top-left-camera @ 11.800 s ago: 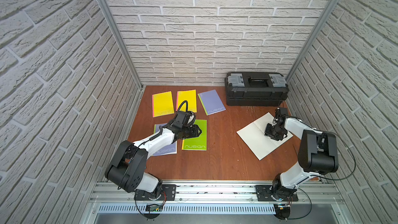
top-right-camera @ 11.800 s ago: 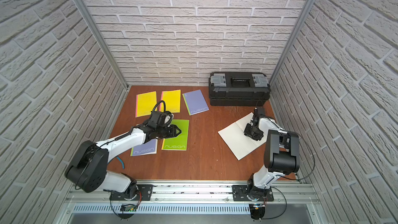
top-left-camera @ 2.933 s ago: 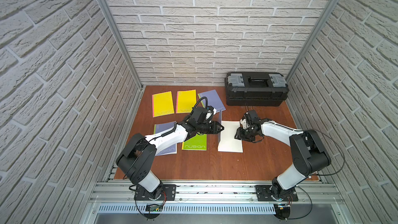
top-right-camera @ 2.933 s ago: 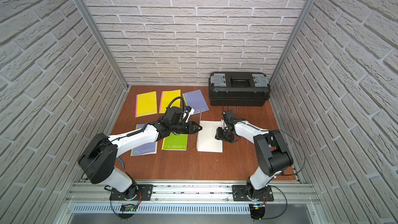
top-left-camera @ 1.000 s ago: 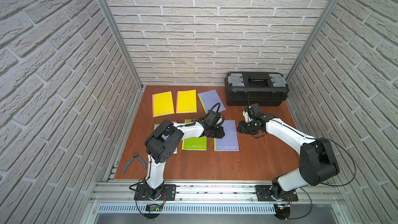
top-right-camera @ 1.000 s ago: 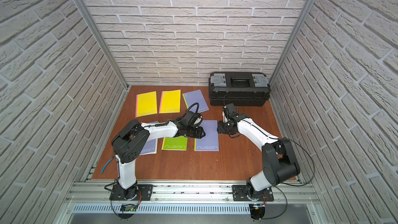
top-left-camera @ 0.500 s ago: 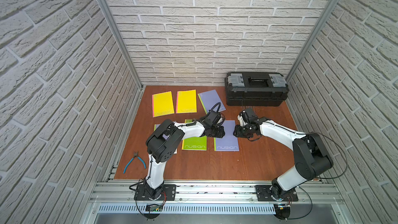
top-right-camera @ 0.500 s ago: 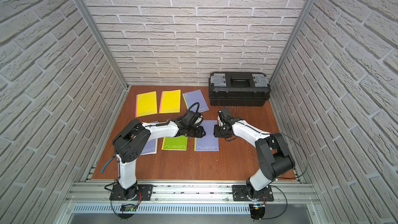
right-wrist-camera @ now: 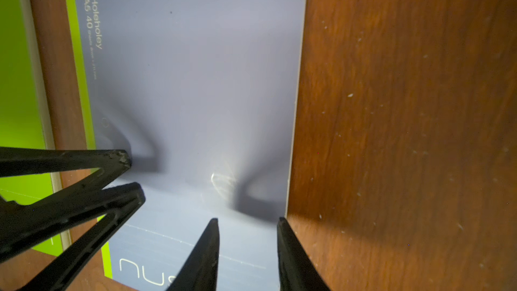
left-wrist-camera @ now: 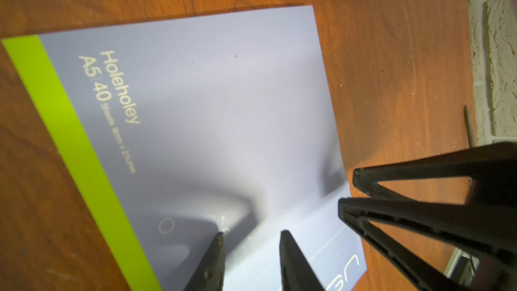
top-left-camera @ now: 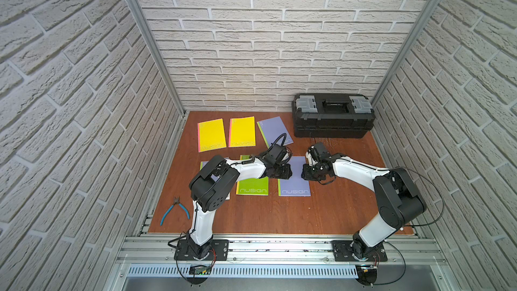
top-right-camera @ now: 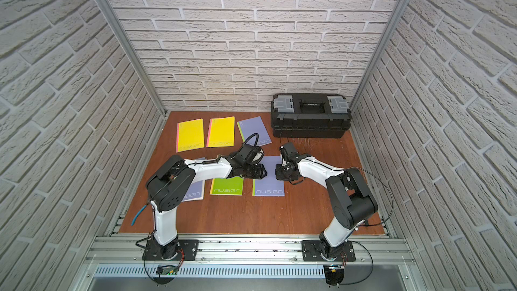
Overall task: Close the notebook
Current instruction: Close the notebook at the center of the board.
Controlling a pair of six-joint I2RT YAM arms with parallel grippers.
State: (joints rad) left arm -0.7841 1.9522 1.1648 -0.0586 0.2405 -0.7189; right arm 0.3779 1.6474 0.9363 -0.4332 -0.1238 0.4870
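I judge the closing done: the lilac notebook (top-left-camera: pixel 295 184) lies flat, cover up, at 3 o'clock of the green notebook (top-left-camera: pixel 251 187), with my left gripper (top-left-camera: pixel 288 170) at its 9 o'clock edge and my right gripper (top-left-camera: pixel 304 172) at its 3 o'clock edge, both jaws slightly spread and pinching nothing, so only backing off remains.

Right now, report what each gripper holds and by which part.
Nothing is held. The left gripper and right gripper both stand open, empty, over the cover of the closed purple notebook.
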